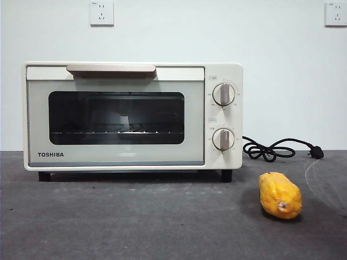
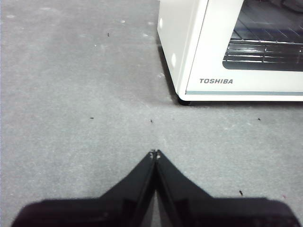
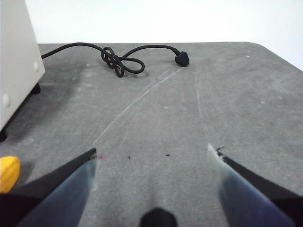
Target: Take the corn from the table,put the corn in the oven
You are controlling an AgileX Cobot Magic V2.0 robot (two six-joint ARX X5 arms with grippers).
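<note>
The corn (image 1: 280,195) lies on the grey surface (image 1: 135,222), nearest the front camera, before the oven's (image 1: 133,115) right corner. Beside it hovers the right pincer (image 3: 152,156), jaws spread wide; the left pincer (image 2: 155,153), pinched closed, hangs near the closed oven's left front. A coiled black cord (image 1: 271,150) lies behind.

The left tool (image 2: 155,153), tips seemingly touching, hovers over the table (image 2: 71,94) near the oven (image 2: 199,52).
</note>
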